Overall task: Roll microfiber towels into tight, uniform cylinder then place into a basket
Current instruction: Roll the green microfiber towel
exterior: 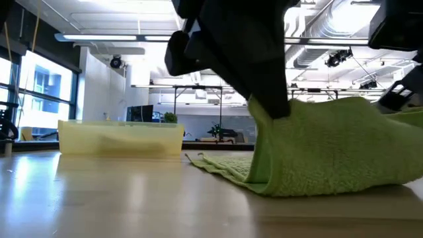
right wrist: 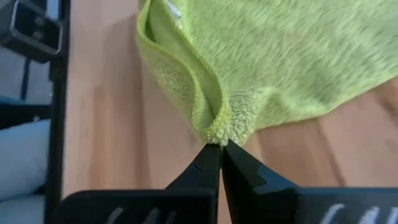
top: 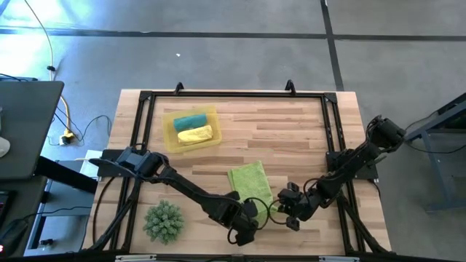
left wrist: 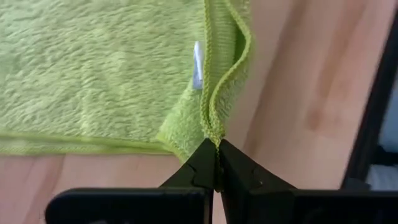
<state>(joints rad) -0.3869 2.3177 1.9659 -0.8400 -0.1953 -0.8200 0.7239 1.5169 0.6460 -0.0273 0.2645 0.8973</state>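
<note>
Pinching the lime green towel (near corners): left gripper, right gripper, both clamped.

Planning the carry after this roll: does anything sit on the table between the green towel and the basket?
Nothing visible does. The bare wood between the green towel and the basket is free. The spiky plant ball sits off to the side near the front edge. Both pincers, left and right, pinch the towel's near corners.

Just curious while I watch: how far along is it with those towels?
Two rolled towels, teal and yellow, already lie in the basket. The left gripper and right gripper each pinch a near corner of the lime green towel. Rolling and placing it remain.
</note>
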